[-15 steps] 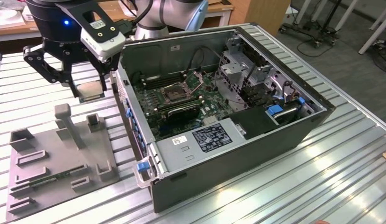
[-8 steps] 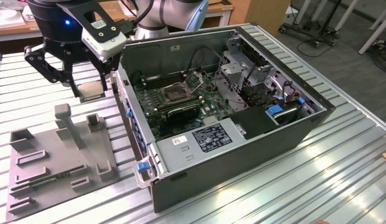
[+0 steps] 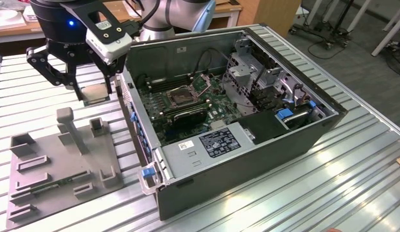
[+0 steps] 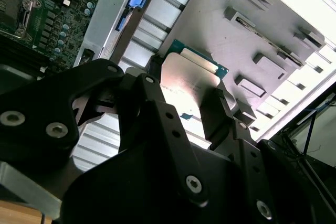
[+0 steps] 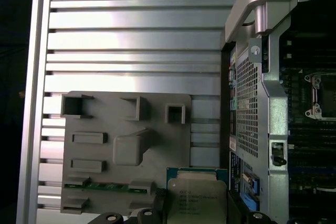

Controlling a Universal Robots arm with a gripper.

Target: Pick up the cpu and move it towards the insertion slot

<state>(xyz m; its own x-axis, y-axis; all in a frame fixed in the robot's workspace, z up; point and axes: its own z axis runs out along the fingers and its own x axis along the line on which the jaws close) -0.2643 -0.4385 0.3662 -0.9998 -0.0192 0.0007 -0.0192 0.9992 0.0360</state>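
Observation:
My gripper [image 3: 96, 95] hangs above the slatted table, just off the open computer case's side at the exterior view's left. It is shut on the cpu [image 3: 97, 90], a flat silvery square with a pale rim held level between the two black fingers. Both wrist views show the cpu [image 4: 185, 80] [image 5: 197, 199] clamped by its edges. The insertion slot [image 3: 184, 96] is a square socket with a dark centre and a metal frame on the green motherboard inside the case, to the exterior view's right of the gripper. The insertion slot [image 4: 10, 4] [image 5: 324, 95] appears at the edge of both wrist views.
A grey plastic tray [image 3: 58, 164] [image 5: 126, 145] with upright posts lies on the table below the gripper and holds a green memory stick [image 3: 54, 185] [image 5: 105, 185]. The case's metal side wall [image 3: 132, 116] stands between gripper and motherboard. A drive cage [image 3: 251, 77] and power supply [image 3: 213, 145] fill the case.

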